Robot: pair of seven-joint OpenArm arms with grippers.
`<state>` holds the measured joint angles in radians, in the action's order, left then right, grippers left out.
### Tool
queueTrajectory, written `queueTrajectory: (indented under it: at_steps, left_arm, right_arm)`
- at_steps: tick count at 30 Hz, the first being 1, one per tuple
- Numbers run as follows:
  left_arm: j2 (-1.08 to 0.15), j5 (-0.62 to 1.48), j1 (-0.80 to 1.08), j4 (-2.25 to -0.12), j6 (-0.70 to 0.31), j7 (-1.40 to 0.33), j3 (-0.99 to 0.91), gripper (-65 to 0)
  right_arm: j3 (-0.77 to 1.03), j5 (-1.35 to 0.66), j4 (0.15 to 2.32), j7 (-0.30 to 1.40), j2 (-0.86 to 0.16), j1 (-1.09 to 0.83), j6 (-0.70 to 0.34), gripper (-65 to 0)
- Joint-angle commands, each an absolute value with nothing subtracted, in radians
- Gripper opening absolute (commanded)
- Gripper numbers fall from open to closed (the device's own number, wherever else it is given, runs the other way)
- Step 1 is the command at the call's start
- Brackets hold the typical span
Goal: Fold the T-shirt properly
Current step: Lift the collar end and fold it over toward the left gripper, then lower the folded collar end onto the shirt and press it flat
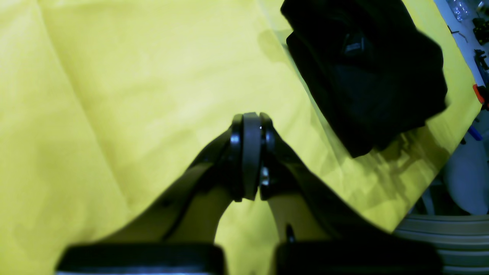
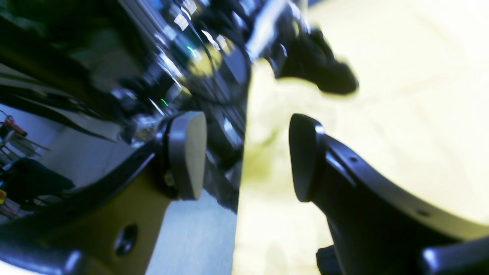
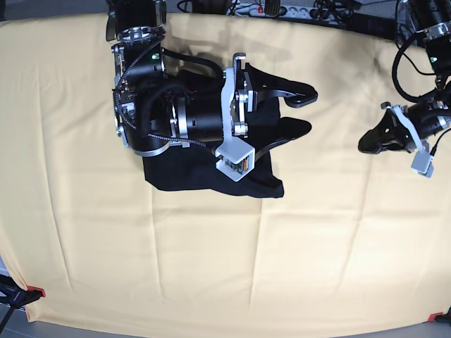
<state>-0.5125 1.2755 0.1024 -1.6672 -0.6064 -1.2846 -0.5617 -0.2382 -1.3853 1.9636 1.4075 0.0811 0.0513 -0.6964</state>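
Note:
The black T-shirt (image 3: 211, 176) lies as a compact folded bundle on the yellow table cloth (image 3: 211, 267), left of centre, partly hidden under my right arm. My right gripper (image 3: 306, 109) hangs just past the shirt's right edge, open and empty. In the right wrist view (image 2: 246, 156) its jaws stand wide apart over the cloth, and the view is blurred. My left gripper (image 3: 366, 146) is shut and empty at the far right, well clear of the shirt. In the left wrist view the left gripper (image 1: 250, 118) has its pads pressed together, and the T-shirt (image 1: 366, 76) shows at the upper right with its pale label (image 1: 353, 47).
The yellow cloth covers the whole table, with creases. A power strip and cables (image 3: 282, 10) lie along the back edge. Red clamps (image 3: 35, 291) hold the cloth's front corners. The table's edge (image 1: 439, 168) runs close to the shirt in the left wrist view.

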Motion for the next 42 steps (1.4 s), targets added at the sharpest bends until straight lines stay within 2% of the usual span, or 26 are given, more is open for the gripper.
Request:
queueTrajectory:
  at_steps: [1,8,10,13,15,20,23,29,35,42]
  left_arm:
    - [-0.532,1.299,0.091,-1.681,-0.61,-1.273,-0.569,-65.0]
    - [-0.535,1.299,0.091,-1.681,-0.611,-1.273,-0.569,-65.0]
    - [-0.535,1.3,0.091,-1.681,-0.61,-1.273,-0.569,-65.0]
    - [-0.535,1.299,0.091,-1.681,-0.61,-1.273,-0.569,-65.0]
    - [-0.535,1.303,0.091,-1.681,-0.61,-1.272,-0.569,-65.0]
    - [-0.535,1.364,0.09,-1.681,-0.615,-1.273,-0.569,-65.0]
    - [-0.535,1.412,0.091,-1.681,-0.643,-1.285,-0.569,-65.0]
    - [-0.535,1.484,0.067,-1.689,-0.689,-1.34,-0.569,-65.0]
    - [-0.535,1.484,0.041,-1.769,-0.689,-1.34,-0.569,-65.0]
    - [-0.535,1.484,0.041,-1.8,-0.689,-1.342,-0.569,-65.0]
  right_arm:
    - [-0.229,-1.406,1.987,1.396,0.085,0.075,-0.698,-28.4]
    - [-0.047,-1.251,1.988,1.396,0.042,0.072,-0.698,-30.0]
    - [0.012,-1.257,1.988,1.377,0.004,0.057,-0.698,-39.9]
    - [0.054,-1.247,1.988,1.366,-0.022,-0.013,-0.698,-65.0]
    - [0.052,-1.185,1.98,1.311,-0.019,-0.082,-0.698,-65.0]
    - [0.005,-0.853,1.868,0.994,-0.017,-0.178,-0.698,-65.0]
    - [-0.073,-0.838,1.779,1.021,-0.017,-0.173,-0.698,-65.0]
    - [-0.306,-0.922,1.769,1.289,-0.017,-0.149,-0.698,-65.0]
    - [-0.271,-0.9,1.868,1.177,-0.017,-0.087,-0.698,-65.0]
    - [-0.127,-0.727,1.89,1.09,-0.035,-0.005,-0.698,-65.0]
